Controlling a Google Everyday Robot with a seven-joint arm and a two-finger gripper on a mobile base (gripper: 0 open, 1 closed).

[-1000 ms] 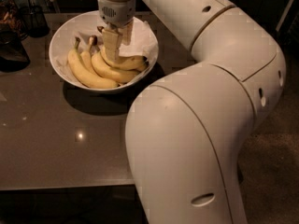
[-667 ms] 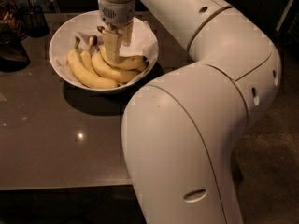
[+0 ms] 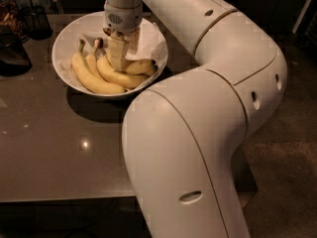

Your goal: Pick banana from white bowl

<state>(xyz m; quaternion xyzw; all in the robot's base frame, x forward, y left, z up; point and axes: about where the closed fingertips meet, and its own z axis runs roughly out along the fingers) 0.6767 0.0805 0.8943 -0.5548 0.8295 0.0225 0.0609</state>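
The white bowl [image 3: 64,38] stands at the back left of the dark table, lined with crumpled white paper [image 3: 148,38]. Several yellow bananas lie in it. The banana [image 3: 121,77] curves under my gripper, and its stem end shows just left of the gripper's top. To its left lie a banana with a smaller brown stem end [image 3: 97,43] and a longer banana with a thin green stem [image 3: 91,81]. My gripper [image 3: 119,58] points straight down into the bowl, low among the bananas and against the middle ones.
My large white arm [image 3: 208,108] fills the right and front of the view. The dark table [image 3: 54,148] runs to a front edge at the lower left. Dark objects [image 3: 29,19] stand at the table's back left, next to the bowl.
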